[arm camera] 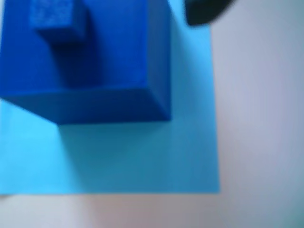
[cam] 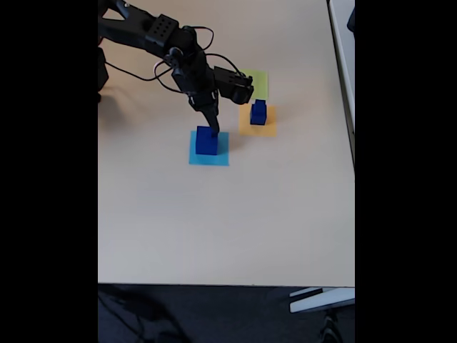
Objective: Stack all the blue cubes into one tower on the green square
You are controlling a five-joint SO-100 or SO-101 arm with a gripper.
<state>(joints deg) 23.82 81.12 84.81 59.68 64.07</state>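
Pincer: my gripper point(cam: 209, 123) hangs just above the small cube in the fixed view, left of frame centre; I cannot tell whether the fingers are spread or pressed together. In the wrist view a dark blurred bit of it shows at the top edge.
Arm pose: the arm point(cam: 153, 32) reaches from the upper left of the fixed view toward the centre, elbow raised, wrist bent steeply down, cables looping off it.
Small cube: small blue cube point(arm camera: 56, 20) sits on top of the large one, upper left of the wrist view.
Large cube: large blue cube point(cam: 207, 141) stands on the light blue square point(cam: 209, 157).
Other cubes: two more blue cubes point(cam: 258, 112), stacked, on the orange square point(cam: 258, 127), right of the gripper.
Green square: green square point(cam: 258, 81) lies bare, just above the orange one.
Table: pale table point(cam: 228, 221).
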